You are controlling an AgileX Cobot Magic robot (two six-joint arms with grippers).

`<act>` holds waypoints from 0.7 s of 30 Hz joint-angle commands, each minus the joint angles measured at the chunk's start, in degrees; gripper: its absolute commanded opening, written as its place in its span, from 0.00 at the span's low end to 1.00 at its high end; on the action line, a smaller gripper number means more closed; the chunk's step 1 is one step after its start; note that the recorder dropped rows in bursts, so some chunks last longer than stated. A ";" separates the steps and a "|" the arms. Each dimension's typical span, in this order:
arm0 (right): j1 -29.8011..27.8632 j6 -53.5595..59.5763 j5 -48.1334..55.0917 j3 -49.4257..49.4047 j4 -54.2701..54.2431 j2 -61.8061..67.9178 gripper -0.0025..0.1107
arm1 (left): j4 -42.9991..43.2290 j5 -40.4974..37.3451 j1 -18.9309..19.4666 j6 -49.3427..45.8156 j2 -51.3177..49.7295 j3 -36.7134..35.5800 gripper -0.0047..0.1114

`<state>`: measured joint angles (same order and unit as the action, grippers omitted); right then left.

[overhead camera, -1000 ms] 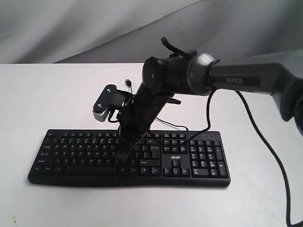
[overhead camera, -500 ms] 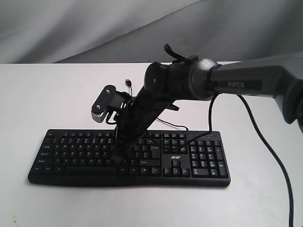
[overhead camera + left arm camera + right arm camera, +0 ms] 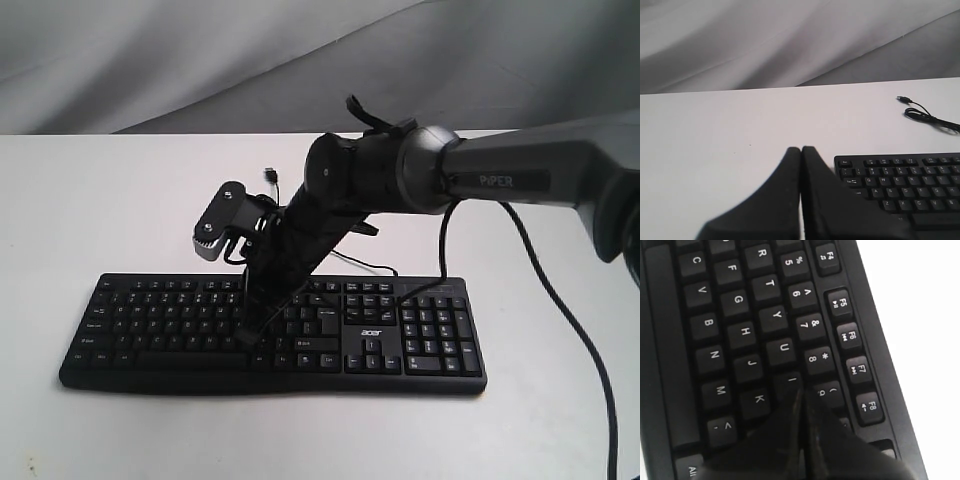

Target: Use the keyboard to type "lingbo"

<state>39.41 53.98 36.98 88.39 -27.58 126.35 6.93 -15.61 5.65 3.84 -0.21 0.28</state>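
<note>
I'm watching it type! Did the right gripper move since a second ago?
Yes. The right gripper slid left along the keyboard, away from its acer logo.

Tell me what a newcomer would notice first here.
The big dark right arm stretched in from the right, its right gripper shut to a point at the I key of the black keyboard on the white table. Next, the left gripper, also shut, off the keyboard's Esc corner, and the unplugged cable end lying on the table beyond the keyboard.

Exterior frontal, right wrist closest — keyboard shared
</note>
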 commanded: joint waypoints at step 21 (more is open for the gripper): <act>0.03 -6.68 3.56 -2.89 7.34 -30.64 0.02 | -0.21 0.41 0.06 0.12 0.21 -0.28 0.04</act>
<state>39.41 48.88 40.34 87.00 -21.59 103.16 6.93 -15.61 5.65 3.84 -0.21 0.28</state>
